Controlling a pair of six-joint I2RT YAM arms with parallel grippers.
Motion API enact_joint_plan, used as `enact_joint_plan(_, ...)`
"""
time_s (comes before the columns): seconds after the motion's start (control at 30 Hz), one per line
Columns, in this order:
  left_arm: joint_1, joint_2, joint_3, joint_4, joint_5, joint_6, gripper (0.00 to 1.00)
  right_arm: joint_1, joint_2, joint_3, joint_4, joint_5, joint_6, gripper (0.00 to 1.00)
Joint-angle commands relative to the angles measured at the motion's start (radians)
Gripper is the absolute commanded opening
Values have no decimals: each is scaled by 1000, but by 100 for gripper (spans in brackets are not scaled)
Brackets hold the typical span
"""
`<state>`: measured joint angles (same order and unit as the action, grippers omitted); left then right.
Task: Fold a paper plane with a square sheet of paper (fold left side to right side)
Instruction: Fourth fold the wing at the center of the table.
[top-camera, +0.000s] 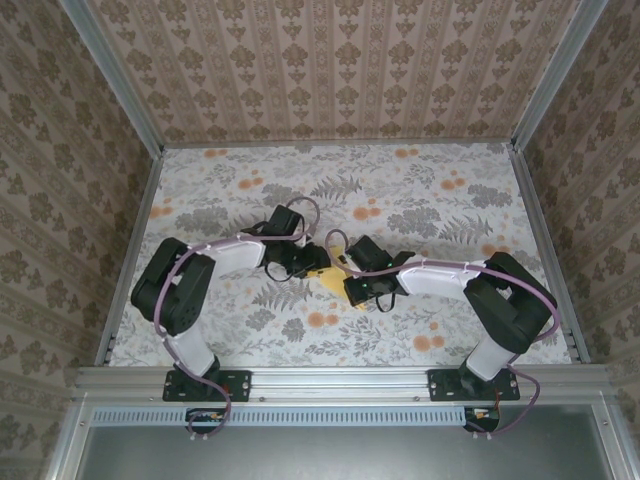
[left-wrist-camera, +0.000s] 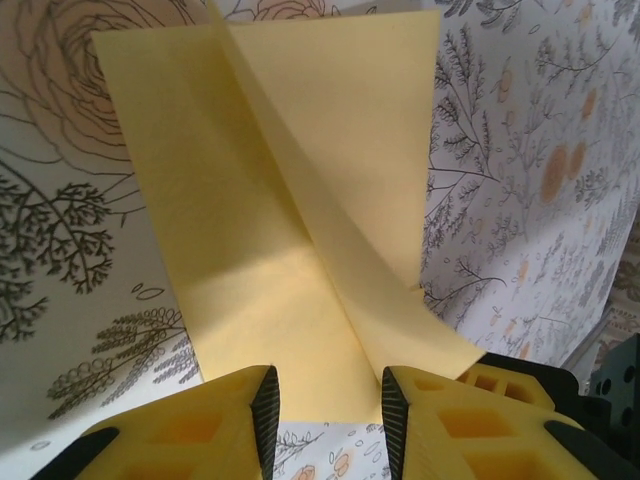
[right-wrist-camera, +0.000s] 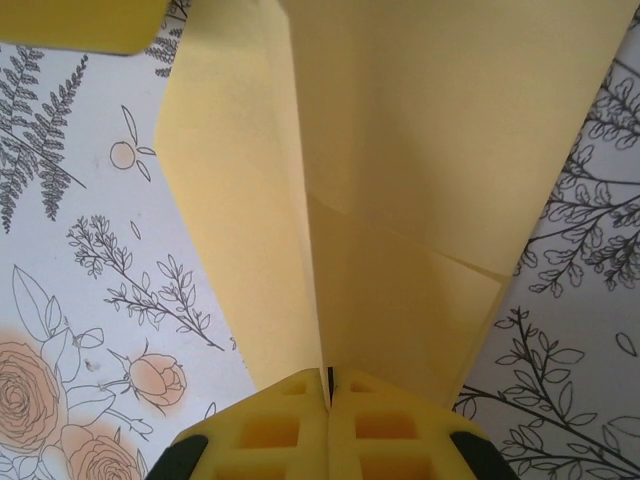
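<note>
**Left arm** (top-camera: 170, 290): had black rounded joint housings, a white link between them and a pale upright link on a black base plate (top-camera: 205, 383).

**Right arm** (top-camera: 510, 300): was of the same build and colours.

**Cables** (top-camera: 314, 212): were mauve, and one looped along each arm.

**Left gripper** (left-wrist-camera: 325, 400): had yellow moulded fingers with square recesses and black inner pads (left-wrist-camera: 268, 410).

**Right gripper** (right-wrist-camera: 328, 385): had matching yellow recessed fingers with black corners at the near edge.

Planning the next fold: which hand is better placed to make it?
Probably the left hand: open by the yellow paper, free to act. The right hand is shut on the sheet, anchoring it.
</note>
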<state>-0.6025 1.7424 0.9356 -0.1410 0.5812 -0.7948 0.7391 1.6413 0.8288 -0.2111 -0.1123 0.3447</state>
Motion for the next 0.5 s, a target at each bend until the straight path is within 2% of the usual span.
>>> enact_joint_plan(0.0, -6, 30, 41, 34, 22, -23, 36, -5, 5, -14, 18, -36, 22, 2)
enact_joint_plan(0.47, -28, 102, 76, 57, 20, -41, 36, -30, 10, -22, 45, -94, 37, 2)
